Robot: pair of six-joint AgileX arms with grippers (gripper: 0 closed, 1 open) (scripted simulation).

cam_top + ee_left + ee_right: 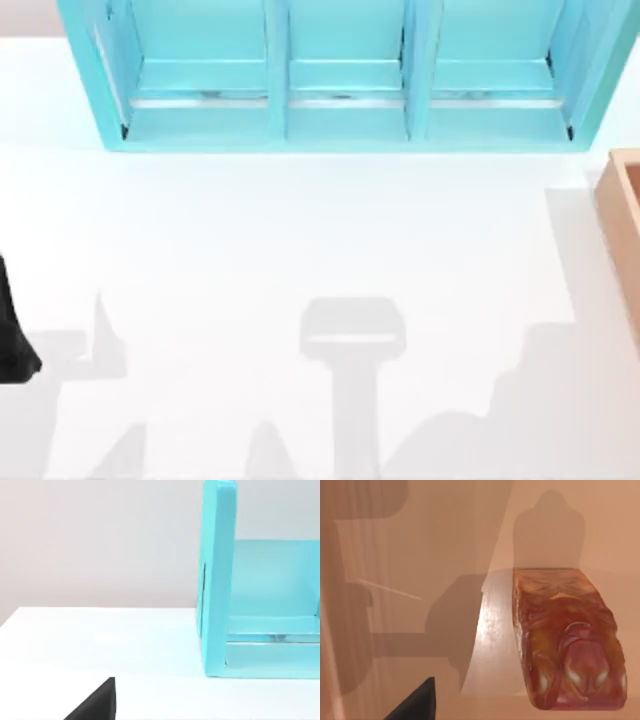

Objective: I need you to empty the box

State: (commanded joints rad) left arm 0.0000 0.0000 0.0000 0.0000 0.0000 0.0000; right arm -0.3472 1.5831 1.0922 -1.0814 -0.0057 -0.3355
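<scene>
A dark right gripper [415, 702] fingertip, opening unclear, hovers above a reddish-brown glossy block [567, 640] inside the box [625, 215]; a glancing approach could shove it.

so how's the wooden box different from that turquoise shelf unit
The box is tan-brown wood with a darker orange-brown inside; the shelf unit is turquoise throughout. The box sits at the table's right edge, partly cut off in the top view; the shelf unit spans the far side. The box is one open cavity holding a reddish-orange block, seen in the right wrist view; the shelf unit is split into three compartments. Both rest on the white table.
</scene>
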